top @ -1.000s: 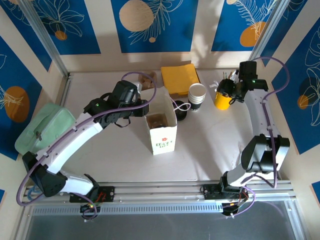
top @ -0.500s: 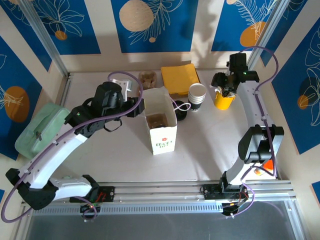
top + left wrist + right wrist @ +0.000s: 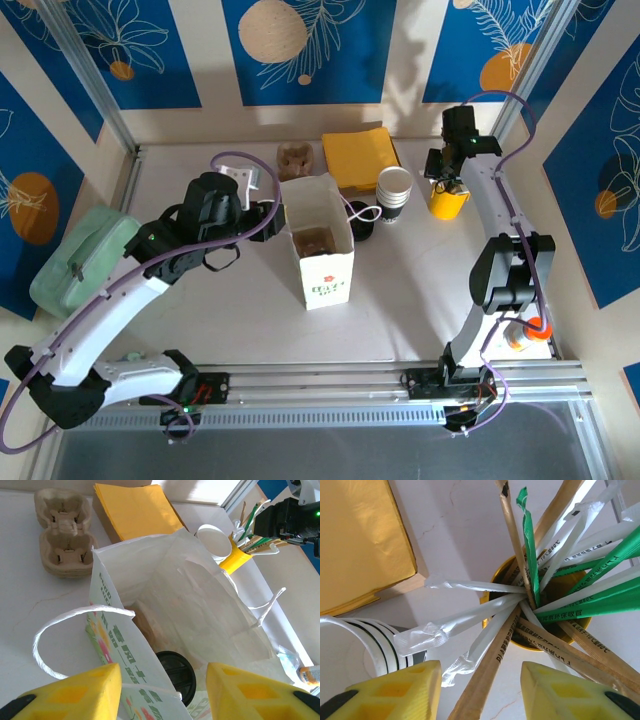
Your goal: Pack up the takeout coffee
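Note:
The white paper bag (image 3: pixel 320 240) stands open in the middle of the table. Deep inside it, in the left wrist view, shows the round black lid of the takeout coffee (image 3: pixel 176 672); the cup's sides are hidden by the bag's near wall. My left gripper (image 3: pixel 262 215) is open at the bag's left side, its yellow fingers (image 3: pixel 70 692) straddling the near wall without closing on anything. My right gripper (image 3: pixel 447 172) hovers open over the yellow holder (image 3: pixel 486 599) of straws and stirrers. A brown wrapped stirrer (image 3: pixel 495 665) and a white wrapped straw (image 3: pixel 485 640) lie between its fingers, untouched.
A stack of white cups (image 3: pixel 394 190) and loose black lids (image 3: pixel 360 222) stand right of the bag. Yellow napkins (image 3: pixel 360 155) and pulp cup carriers (image 3: pixel 295 157) lie behind it. A green pouch (image 3: pixel 85 255) sits far left, and an orange-capped bottle (image 3: pixel 525 333) by the right arm.
My left gripper drew back a little to the left of the bag. The right arm swung from beside the yellow holder to above it, and its jaws narrowed.

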Controlling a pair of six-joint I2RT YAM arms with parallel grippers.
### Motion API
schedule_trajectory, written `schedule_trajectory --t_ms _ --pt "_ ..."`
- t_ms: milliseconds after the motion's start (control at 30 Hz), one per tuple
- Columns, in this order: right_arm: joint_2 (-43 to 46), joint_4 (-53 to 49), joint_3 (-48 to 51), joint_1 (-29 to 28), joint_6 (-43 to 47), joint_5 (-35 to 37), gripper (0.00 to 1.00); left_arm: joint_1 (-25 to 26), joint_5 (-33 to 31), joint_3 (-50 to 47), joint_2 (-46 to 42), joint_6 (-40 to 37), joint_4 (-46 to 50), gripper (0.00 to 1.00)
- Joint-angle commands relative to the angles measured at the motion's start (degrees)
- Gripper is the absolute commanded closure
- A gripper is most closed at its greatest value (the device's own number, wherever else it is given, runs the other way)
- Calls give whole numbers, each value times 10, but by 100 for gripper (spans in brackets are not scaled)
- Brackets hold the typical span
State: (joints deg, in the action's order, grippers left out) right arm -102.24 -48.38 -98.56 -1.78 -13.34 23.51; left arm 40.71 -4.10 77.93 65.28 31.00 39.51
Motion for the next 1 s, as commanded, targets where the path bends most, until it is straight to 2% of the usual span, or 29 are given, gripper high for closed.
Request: schedule_trajectory --t_ms 0,367,700,967 --pt "-1 -7 -17 -3 7 14 57 -5 1 -2 -12 -3 -10 52" --pt "-3 -19 -24 -2 6 18 79 -5 -2 -6 -17 1 -9 52" --pt "38 -43 -32 -2 10 25 96 -5 -2 -3 -20 4 -3 52" --pt "88 -108 -67 -3 3 34 97 -5 -7 -12 -31 12 -4 52"
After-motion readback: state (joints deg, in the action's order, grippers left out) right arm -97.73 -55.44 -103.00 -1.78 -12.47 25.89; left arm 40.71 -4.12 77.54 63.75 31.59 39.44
